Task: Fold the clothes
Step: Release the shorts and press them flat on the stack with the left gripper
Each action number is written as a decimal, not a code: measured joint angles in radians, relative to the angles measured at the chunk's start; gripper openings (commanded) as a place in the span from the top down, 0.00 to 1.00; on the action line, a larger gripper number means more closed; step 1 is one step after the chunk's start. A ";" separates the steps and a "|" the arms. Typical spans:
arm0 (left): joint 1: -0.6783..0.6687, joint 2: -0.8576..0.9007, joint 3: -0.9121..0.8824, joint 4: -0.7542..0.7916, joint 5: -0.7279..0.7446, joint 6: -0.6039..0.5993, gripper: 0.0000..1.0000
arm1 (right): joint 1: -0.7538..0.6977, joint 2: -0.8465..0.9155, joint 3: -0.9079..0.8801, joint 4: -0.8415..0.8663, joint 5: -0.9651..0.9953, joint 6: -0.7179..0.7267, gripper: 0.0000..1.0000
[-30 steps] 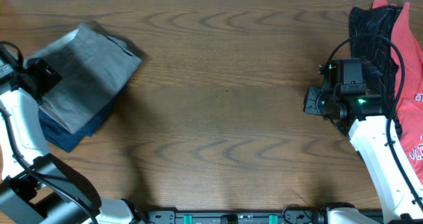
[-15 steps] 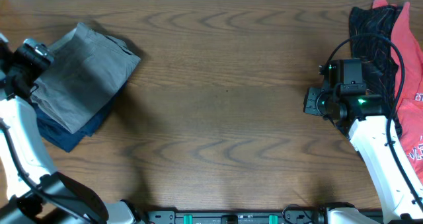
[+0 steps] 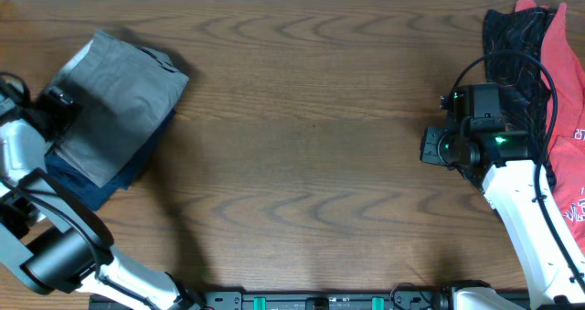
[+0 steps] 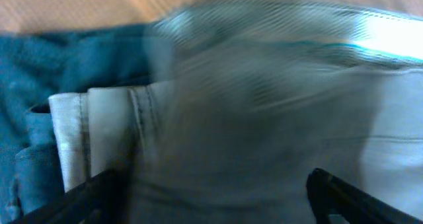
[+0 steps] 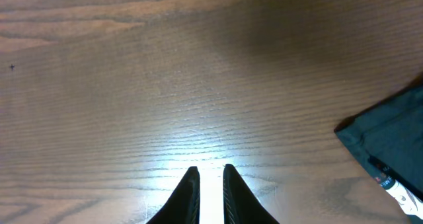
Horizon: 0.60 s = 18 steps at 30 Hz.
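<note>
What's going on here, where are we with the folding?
The grey shorts lie folded on a navy garment at the left end of the table. The left pincer hangs open over them; the blurred wrist view shows no grip. The right pincer, nearly closed and empty, hangs above bare wood beside the black patterned garment and red garment, heaped unfolded at the right edge.

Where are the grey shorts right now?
In the overhead view, the grey shorts lie folded at the far left of the table, stacked on top of a navy garment.
</note>
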 measured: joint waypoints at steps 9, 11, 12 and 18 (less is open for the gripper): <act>0.022 0.012 0.000 -0.005 0.060 -0.026 0.02 | 0.000 0.000 0.000 -0.014 -0.008 -0.011 0.26; 0.022 -0.006 0.000 -0.005 0.078 -0.025 0.02 | 0.000 0.000 0.000 -0.016 -0.008 -0.011 0.21; 0.022 -0.026 0.000 -0.003 0.085 -0.024 0.02 | 0.000 0.000 0.000 -0.019 -0.009 -0.011 0.20; 0.021 -0.241 0.000 0.014 0.065 -0.022 0.02 | 0.000 0.000 0.000 -0.035 -0.009 -0.012 0.02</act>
